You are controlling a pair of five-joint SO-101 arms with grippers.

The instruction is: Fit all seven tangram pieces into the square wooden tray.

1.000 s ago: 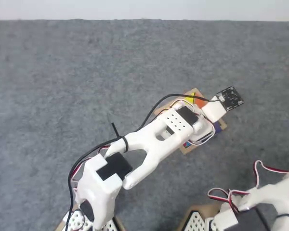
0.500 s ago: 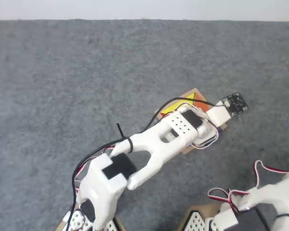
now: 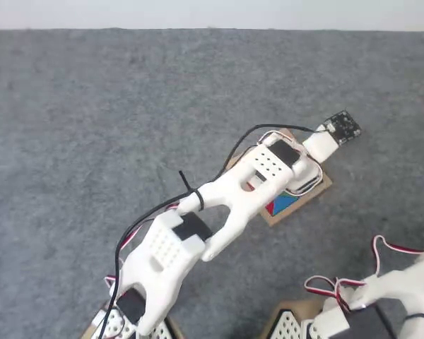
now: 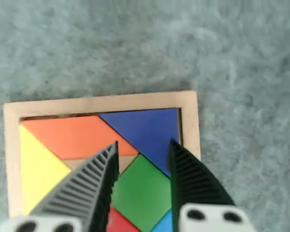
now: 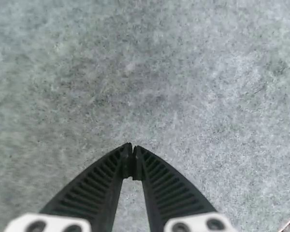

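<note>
**Left arm and tray.** The left arm (image 3: 226, 201) is stretching across the grey felt-covered table (image 3: 78, 106) to the square wooden tray (image 4: 101, 100). The left claw (image 4: 143, 145) is hanging over the tray's middle, its jaws standing partly open and gripping nothing.

**Pieces inside the tray.**
- A yellow triangle (image 4: 36, 174) is lying against one tray wall.
- An orange parallelogram (image 4: 72, 135) is lying along the adjoining wall.
- A dark blue triangle (image 4: 145, 126) is filling the next corner.
- A green square (image 4: 142, 186) is sitting under the claw, touching a red piece (image 4: 120, 222) and a light blue piece (image 4: 165, 223).
- A strip of bare wood (image 4: 79, 163) is showing beside the orange parallelogram.

**Right arm.** The right arm (image 3: 389, 289) is sitting well apart from the tray. The right claw (image 5: 132, 162) is pressing its jaws together tip to tip, holding nothing, over bare table.
</note>
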